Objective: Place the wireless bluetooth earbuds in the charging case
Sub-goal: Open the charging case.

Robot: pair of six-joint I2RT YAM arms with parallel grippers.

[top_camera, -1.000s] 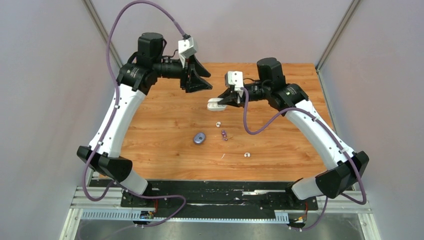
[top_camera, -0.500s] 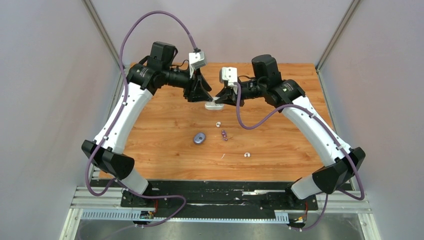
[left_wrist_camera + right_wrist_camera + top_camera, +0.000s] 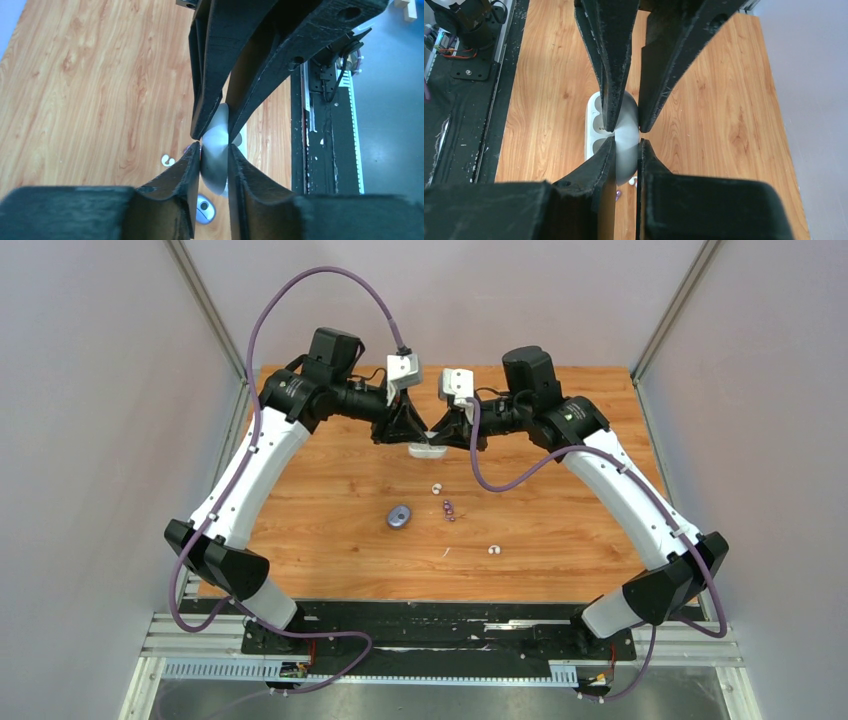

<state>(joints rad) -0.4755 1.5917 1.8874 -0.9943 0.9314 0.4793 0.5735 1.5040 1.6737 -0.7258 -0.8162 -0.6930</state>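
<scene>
Wood-grain table [image 3: 560, 540], left hand [image 3: 420, 439] and right hand [image 3: 441, 439] both pinching white case [image 3: 426, 451] aloft, bluish case [image 3: 399, 517], earbuds [image 3: 437, 488] scattered below

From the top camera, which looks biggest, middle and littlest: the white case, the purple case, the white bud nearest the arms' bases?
1. white case, though it is lifted nearer the camera
2. purple case
3. white bud

Bright, even, diffuse light from above; no hard glare; shadows on table [image 3: 330, 570] faint, soft; top view sharp throughout, colours natural. Left wrist view: left gripper's fingers [image 3: 170, 190] near lens, blurred, near-black, little surface detail; white case [image 3: 215, 150] soft-focus, dull grey sheen; wood grain behind crisper; right wrist view alike.
</scene>
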